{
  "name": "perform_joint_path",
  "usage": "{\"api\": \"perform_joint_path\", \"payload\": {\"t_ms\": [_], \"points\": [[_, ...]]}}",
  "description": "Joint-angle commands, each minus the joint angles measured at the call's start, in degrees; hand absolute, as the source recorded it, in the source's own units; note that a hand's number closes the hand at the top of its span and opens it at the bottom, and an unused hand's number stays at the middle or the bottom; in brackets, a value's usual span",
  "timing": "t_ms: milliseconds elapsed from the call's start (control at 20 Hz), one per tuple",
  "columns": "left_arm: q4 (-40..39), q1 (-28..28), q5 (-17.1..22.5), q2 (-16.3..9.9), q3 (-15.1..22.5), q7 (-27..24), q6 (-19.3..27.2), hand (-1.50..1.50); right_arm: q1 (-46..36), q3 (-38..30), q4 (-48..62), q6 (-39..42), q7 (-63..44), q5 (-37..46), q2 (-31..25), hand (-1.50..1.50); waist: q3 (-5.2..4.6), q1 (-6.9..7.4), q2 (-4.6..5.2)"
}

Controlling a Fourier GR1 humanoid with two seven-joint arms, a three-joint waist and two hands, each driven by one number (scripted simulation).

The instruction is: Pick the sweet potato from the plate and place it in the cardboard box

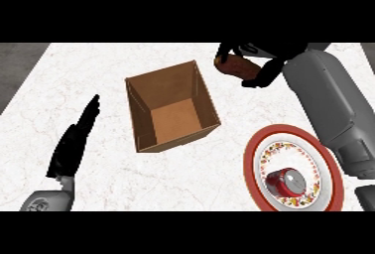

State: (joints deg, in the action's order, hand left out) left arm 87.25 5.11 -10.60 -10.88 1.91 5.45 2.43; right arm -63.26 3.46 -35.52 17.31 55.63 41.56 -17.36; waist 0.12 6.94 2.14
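Head view, your inventory: one marble counter; one cardboard box, open, centre; one red-rimmed plate, lower right, bearing one red round item; right hand, upper right, fingers curled round one brown-orange sweet potato; left hand, lower left, fingers straight.

Sweet potato partly hidden by the curled right hand; plate rim cut off below.

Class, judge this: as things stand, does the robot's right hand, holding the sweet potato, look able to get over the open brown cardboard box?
Probably yes. The right hand, curled round the orange-brown sweet potato, is just beyond the brown cardboard box at its far right corner, and nothing stands between them; the box's top is open.
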Motion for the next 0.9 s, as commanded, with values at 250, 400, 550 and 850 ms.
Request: {"api": "perform_joint_path", "payload": {"t_ms": [250, 400, 550, 850], "points": [[-1.5, -1.1, 0.1, -0.8, -1.6, -1.3, 0.2, 0.00, -9.2, 1.7, 6.3, 13.6, 8.4, -7.4, 4.3, 1.50, -0.14, -2.15, -0.74], [-1.7, 0.6, 1.2, -1.2, -3.4, 0.1, 0.4, 0.00, -11.5, 3.4, 7.8, 12.8, 6.1, -7.5, 6.3, 1.50, -0.15, -3.42, -1.09], [-1.0, -3.0, 0.4, -0.5, -2.6, -2.4, 1.1, 0.00, -14.1, 4.4, 8.8, 12.7, 3.7, -8.0, 8.3, 1.50, -0.16, -3.74, -1.41], [0.5, -3.2, -0.4, -0.3, -1.9, 0.1, 0.9, 0.00, -16.1, 8.0, 11.4, 8.1, -1.7, -6.9, 17.1, 1.50, -0.15, -4.34, -1.60]]}}
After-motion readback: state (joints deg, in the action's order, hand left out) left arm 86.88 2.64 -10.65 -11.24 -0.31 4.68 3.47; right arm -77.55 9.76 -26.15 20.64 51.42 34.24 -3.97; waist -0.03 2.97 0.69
